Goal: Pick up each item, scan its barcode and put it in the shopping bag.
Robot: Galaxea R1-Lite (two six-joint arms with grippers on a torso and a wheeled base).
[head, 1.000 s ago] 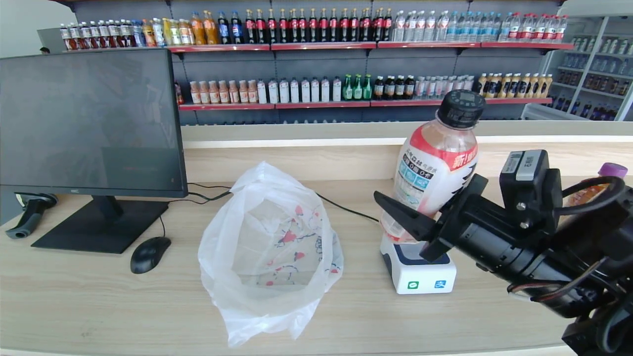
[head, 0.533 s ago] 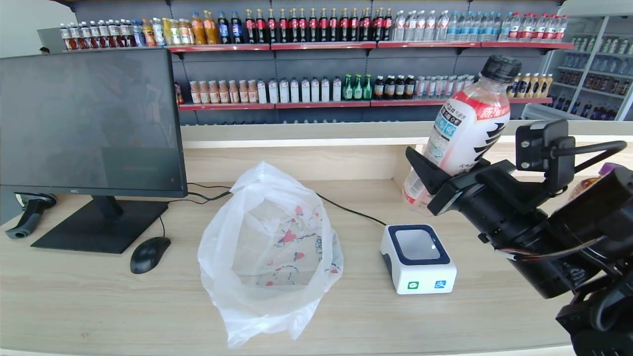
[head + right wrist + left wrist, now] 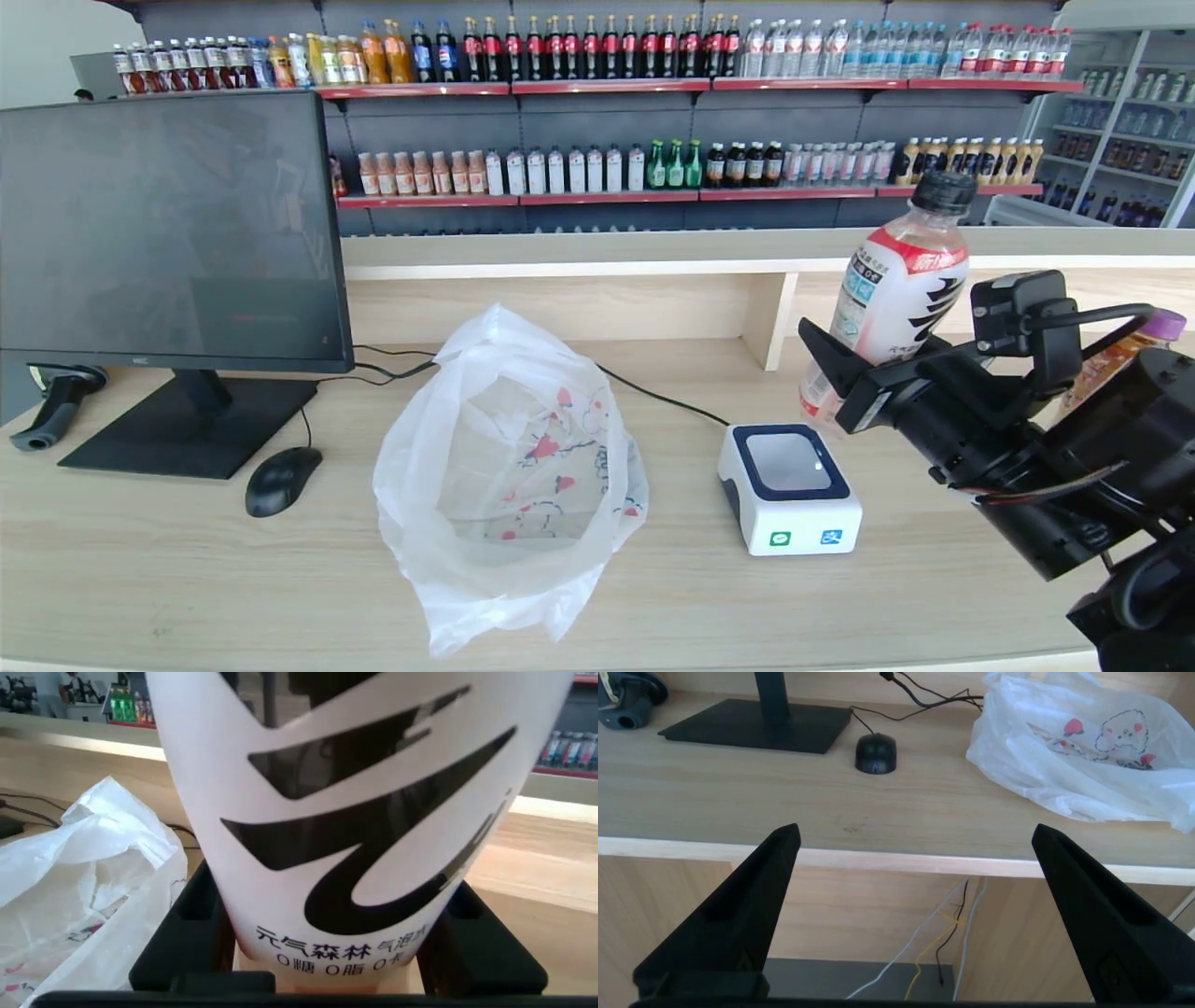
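right gripper [image 3: 845, 378] clamps the clear plastic bottle w/ white-red label [image 3: 892, 289], held in the air near the small white scanner box [image 3: 789, 485]. scan step, i reckon; next: barcode to its window, then the thin white plastic bag [image 3: 509, 476].

I count one shopping bag [image 3: 509, 476], one white desk scanner [image 3: 789, 487], one handheld scanner [image 3: 56, 401] at far left, one monitor [image 3: 173, 229], one mouse [image 3: 283, 479], and two drinks at right: a white-labelled bottle [image 3: 901, 280] and a purple-capped bottle [image 3: 1158, 325].
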